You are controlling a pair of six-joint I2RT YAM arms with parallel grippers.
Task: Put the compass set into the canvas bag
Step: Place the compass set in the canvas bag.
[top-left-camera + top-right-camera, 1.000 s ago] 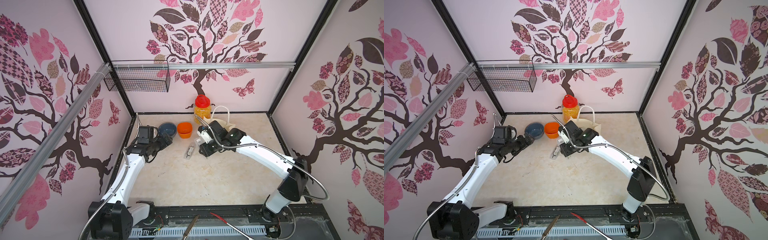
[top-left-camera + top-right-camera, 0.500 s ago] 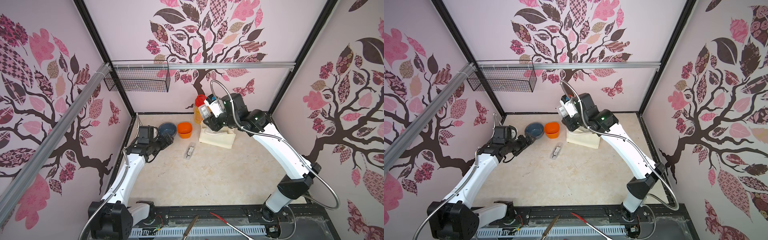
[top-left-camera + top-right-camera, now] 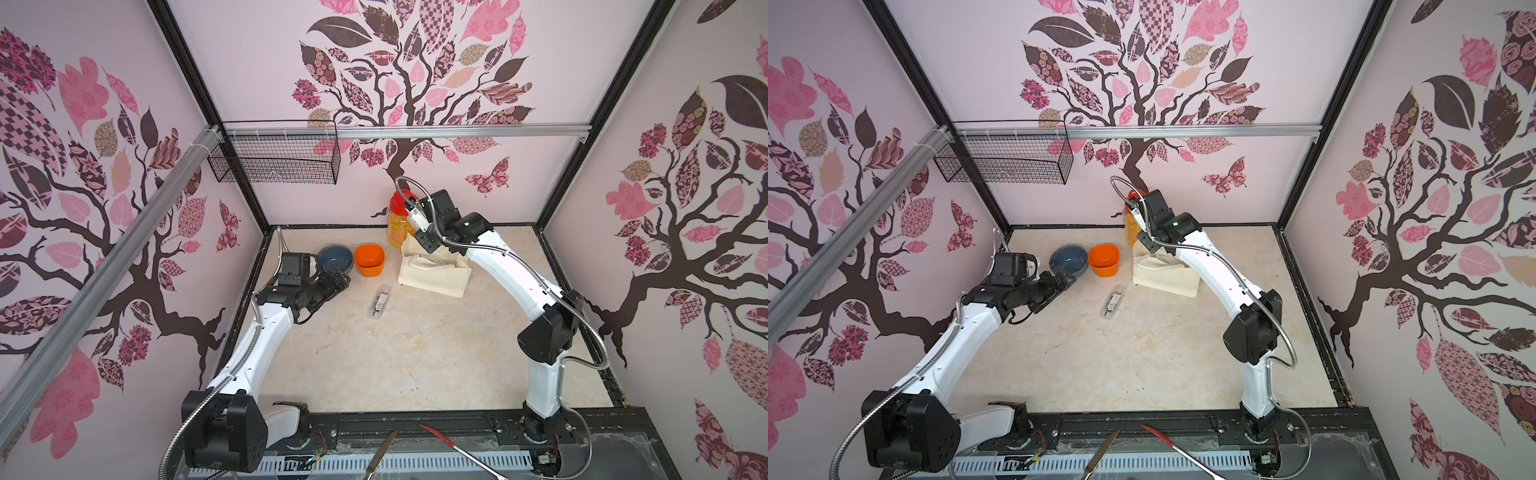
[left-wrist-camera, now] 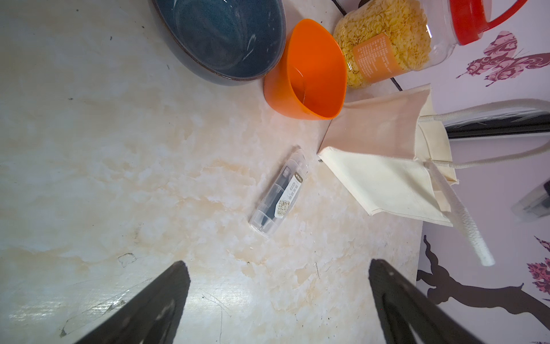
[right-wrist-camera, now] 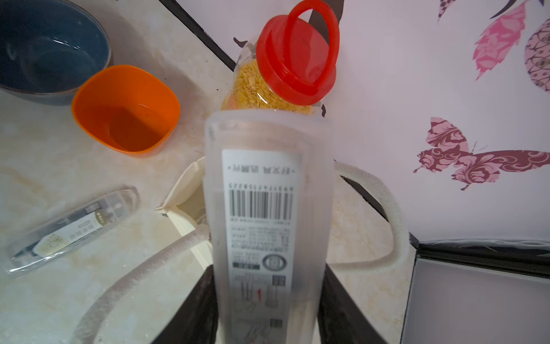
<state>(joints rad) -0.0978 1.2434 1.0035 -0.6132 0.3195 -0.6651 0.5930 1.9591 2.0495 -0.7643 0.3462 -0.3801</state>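
Observation:
The compass set (image 5: 265,208) is a frosted plastic case with a barcode label, and my right gripper (image 5: 266,269) is shut on its lower end. In both top views that gripper (image 3: 419,226) (image 3: 1142,226) hangs with the case (image 3: 417,217) above the far end of the canvas bag (image 3: 434,276) (image 3: 1165,276). The cream bag lies on the table with its mouth (image 5: 184,190) and one white handle (image 5: 393,214) below the case. My left gripper (image 4: 276,268) (image 3: 343,282) is open and holds nothing, near the blue bowl and apart from the bag (image 4: 378,175).
A small clear case (image 3: 380,301) (image 4: 279,193) with a dark pen-like thing inside lies on the table left of the bag. A blue bowl (image 3: 334,259), an orange square cup (image 3: 369,259) and a red-lidded jar (image 3: 398,226) of yellow flakes stand at the back.
My right arm has lifted from beside the small clear case and swung back over the bag, carrying the frosted case. The left arm has not moved.

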